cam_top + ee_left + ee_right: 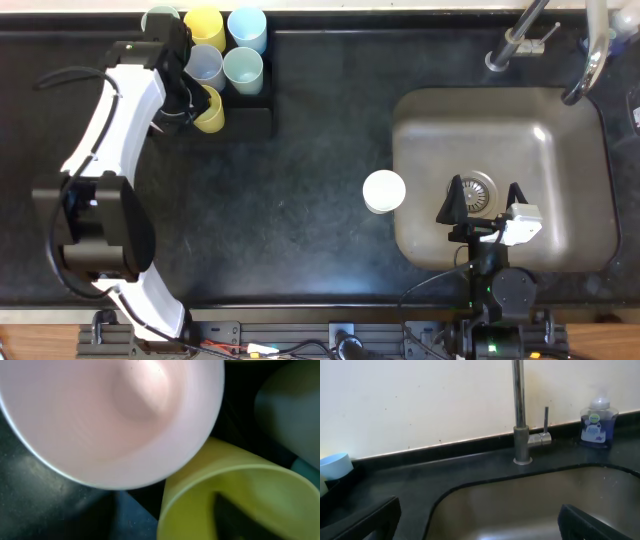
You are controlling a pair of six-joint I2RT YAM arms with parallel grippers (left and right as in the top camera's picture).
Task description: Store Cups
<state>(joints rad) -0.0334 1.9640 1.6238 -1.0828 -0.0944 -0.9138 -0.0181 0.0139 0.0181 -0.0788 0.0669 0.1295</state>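
A black rack [250, 118] at the counter's back left holds several upright cups: green, yellow [205, 25], light blue [247, 28], pale grey [205, 65] and teal [243, 70]. My left gripper [188, 92] is at the rack's front left corner, half open around the wall of a tilted yellow cup [210, 108] [240, 492], with one dark finger [227, 517] inside it. A pale cup's mouth [115, 415] lies close beside it. A white cup [384, 191] stands on the counter at the sink's left rim. My right gripper [485, 203] [480, 532] hangs open over the sink.
The steel sink [560, 130] [520, 505] takes up the right side, with a faucet [520, 35] [519, 415] behind it. A soap bottle [598, 422] stands at the back right. Dark counter [300, 220] spreads between rack and sink.
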